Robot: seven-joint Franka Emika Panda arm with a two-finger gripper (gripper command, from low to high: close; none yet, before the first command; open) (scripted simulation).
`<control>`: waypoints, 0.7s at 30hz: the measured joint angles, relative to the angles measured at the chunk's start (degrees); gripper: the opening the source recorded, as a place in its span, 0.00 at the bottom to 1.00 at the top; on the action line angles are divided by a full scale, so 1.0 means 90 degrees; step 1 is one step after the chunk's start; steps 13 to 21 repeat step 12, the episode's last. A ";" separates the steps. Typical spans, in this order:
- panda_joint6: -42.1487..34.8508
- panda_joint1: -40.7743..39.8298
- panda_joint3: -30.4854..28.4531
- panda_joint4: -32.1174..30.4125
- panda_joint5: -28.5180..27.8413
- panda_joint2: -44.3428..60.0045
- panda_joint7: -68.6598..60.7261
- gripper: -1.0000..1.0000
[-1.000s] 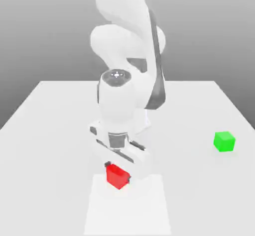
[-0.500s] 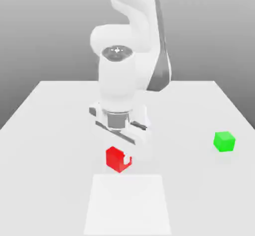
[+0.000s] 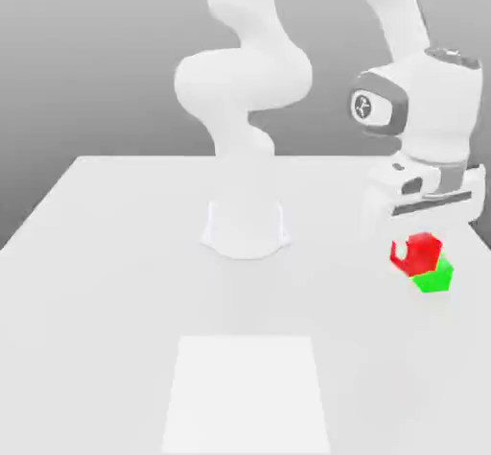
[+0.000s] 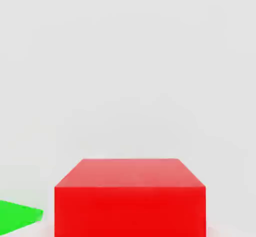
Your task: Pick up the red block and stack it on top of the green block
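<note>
Jaws around one red block [image 3: 419, 251]

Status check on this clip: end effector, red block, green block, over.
End effector shut on red block. Red block carried above green block, not yet released. Nothing in the way.

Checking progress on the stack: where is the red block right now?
The red block is held in the shut gripper on the exterior view's right, overlapping the top of the green block on the table.
</note>
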 joint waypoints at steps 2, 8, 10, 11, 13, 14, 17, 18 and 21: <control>-0.0047 0.0431 0.0288 0.0070 0.0065 0.0017 -0.0246 0.00; 0.1030 0.0384 0.0254 0.0137 -0.1536 0.1284 0.0798 0.00; 0.1343 0.0588 -0.0103 0.0159 -0.2188 0.1671 0.1258 1.00; 0.1343 0.0587 -0.0103 0.0159 -0.2188 0.1671 0.1258 1.00; 0.1343 0.0587 -0.0103 0.0159 -0.2188 0.1671 0.1258 1.00; 0.1343 0.0587 -0.0103 0.0159 -0.2188 0.1671 0.1258 1.00; 0.1343 0.0587 -0.0103 0.0159 -0.2188 0.1671 0.1258 1.00; 0.1343 0.0587 -0.0103 0.0159 -0.2188 0.1671 0.1258 1.00; 0.1343 0.0587 -0.0103 0.0159 -0.2188 0.1671 0.1258 1.00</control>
